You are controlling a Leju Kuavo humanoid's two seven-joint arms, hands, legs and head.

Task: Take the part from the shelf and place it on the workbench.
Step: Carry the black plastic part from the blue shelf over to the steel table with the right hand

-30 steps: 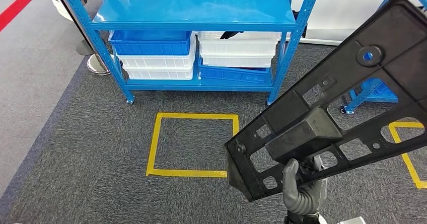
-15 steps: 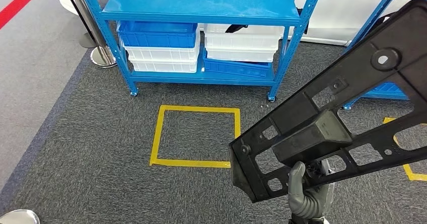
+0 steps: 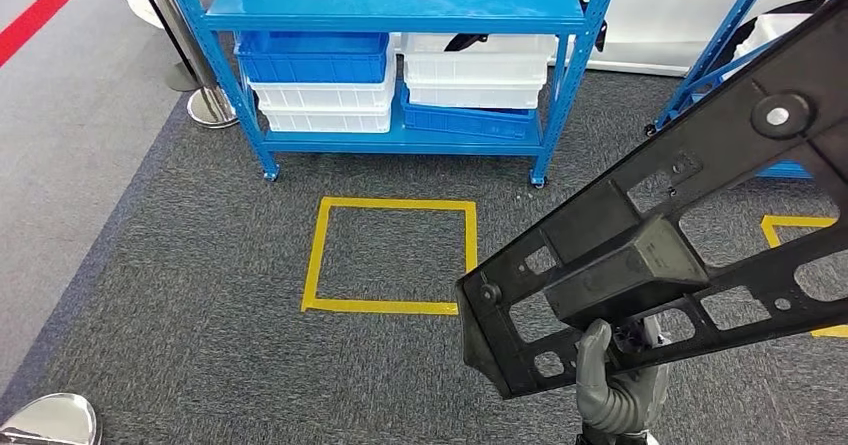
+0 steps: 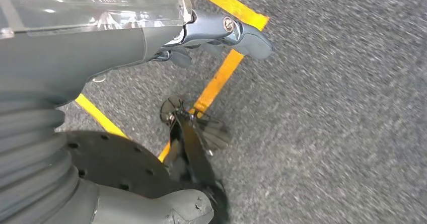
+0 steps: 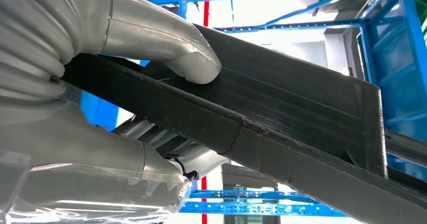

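Right hand point(image 3: 612, 380) grips the black part point(image 3: 660, 255) near its lower end; rigid, long, probably end-heavy. Left hand point(image 4: 221, 30) hangs empty, fingers apart.

Bright even light, blown-out background glare, motion-blurred carpet point(image 4: 327, 108).

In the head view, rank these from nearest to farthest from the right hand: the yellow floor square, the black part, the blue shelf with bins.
1. Black part: held by the right hand, directly above it.
2. Yellow floor square: on the carpet, ahead and to the left.
3. Blue shelf: beyond the square, at the far end.
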